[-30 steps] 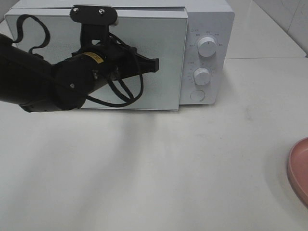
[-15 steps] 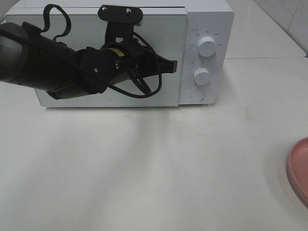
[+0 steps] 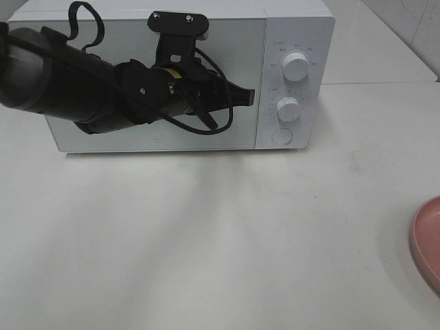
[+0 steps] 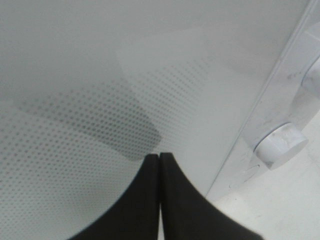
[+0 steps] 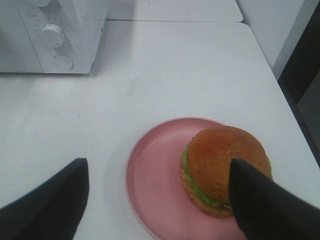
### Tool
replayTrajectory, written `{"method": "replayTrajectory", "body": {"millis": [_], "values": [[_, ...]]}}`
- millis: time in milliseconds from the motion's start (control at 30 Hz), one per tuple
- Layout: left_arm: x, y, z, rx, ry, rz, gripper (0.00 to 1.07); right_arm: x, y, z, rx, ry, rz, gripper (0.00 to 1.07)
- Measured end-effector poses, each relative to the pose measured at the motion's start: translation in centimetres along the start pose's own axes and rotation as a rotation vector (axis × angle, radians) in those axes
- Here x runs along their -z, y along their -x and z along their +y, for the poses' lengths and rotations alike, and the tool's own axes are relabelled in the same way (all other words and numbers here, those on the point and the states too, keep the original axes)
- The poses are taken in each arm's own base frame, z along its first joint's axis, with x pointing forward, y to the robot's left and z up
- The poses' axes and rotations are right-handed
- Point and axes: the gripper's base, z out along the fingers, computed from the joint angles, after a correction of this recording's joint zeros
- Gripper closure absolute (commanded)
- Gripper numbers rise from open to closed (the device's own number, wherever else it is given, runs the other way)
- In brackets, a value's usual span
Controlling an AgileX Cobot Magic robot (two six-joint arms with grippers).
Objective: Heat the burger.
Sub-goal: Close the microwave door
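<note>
The burger, golden bun over green lettuce, sits on the pink plate in the right wrist view. My right gripper hovers open above the plate, and one finger covers the burger's edge. Only the plate's rim shows at the right edge of the exterior view, where the burger is out of frame. My left gripper is shut with nothing in it. Its tips press against the white microwave's door, which lies flush with the body.
The microwave stands at the back of the white table, with two knobs and a round button on its right panel. My left arm stretches across the door front. The table's right edge is close beside the plate.
The left arm swept right along the door and pushed it from ajar to flush with the microwave. The plate and the right gripper stayed put.
</note>
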Motion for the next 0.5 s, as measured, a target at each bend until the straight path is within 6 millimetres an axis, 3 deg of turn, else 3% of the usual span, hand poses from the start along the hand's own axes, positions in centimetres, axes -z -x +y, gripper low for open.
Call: {"method": "replayTrajectory", "body": {"millis": [267, 433, 500], "values": [[0.1, 0.3, -0.3, -0.012, -0.019, 0.024, 1.07, 0.0, 0.0, 0.0, 0.000, 0.000, 0.000, 0.32], [1.5, 0.4, 0.2, -0.011, 0.001, 0.007, 1.07, 0.0, 0.0, 0.0, 0.001, 0.000, 0.000, 0.32], [3.1, 0.2, 0.5, -0.004, 0.002, 0.025, 1.07, 0.0, 0.0, 0.0, 0.001, 0.000, 0.000, 0.32]]}}
